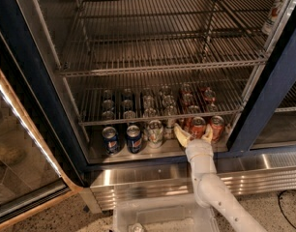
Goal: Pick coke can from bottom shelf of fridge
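Observation:
The fridge [37,81] stands open, with a dark blue frame. On its bottom shelf [138,154], a pale metal floor, a front row of cans stands. A red coke can [197,124] is right of centre, with a second one [216,125] beside it and more red cans behind. My gripper [194,135] reaches in from below on a white arm. Its yellowish fingers [180,136] stand open on either side of the first coke can's lower part.
Two blue cans [111,139] and a pale can [155,132] stand left of the gripper. A wire rack [157,64] hangs low over the cans. The glass door [17,168] is swung open at left. The ribbed steel base [148,182] and a clear bin [153,221] lie below.

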Available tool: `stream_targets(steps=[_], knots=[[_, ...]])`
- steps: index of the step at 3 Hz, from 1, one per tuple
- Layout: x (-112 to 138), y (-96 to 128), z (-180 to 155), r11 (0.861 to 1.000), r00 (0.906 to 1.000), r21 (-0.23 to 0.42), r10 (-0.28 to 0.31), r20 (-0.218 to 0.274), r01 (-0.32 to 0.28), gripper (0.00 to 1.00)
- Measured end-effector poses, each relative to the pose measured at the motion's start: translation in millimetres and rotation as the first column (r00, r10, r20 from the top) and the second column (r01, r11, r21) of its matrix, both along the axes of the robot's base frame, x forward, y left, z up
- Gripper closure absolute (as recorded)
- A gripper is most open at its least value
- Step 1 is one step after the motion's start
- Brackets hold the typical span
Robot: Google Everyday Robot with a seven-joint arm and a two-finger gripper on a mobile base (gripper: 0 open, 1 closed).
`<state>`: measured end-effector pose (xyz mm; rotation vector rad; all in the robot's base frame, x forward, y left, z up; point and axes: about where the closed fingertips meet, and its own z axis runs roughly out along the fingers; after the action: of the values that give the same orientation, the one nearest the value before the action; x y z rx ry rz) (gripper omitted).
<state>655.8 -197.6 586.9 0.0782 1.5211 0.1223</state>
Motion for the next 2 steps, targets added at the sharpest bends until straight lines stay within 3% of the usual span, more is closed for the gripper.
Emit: stream_targets(steps=[2], knots=[[5.8, 2.3, -12.0, 0.998, 0.9999, -0.054, -0.011, -0.013, 0.01, 0.21]])
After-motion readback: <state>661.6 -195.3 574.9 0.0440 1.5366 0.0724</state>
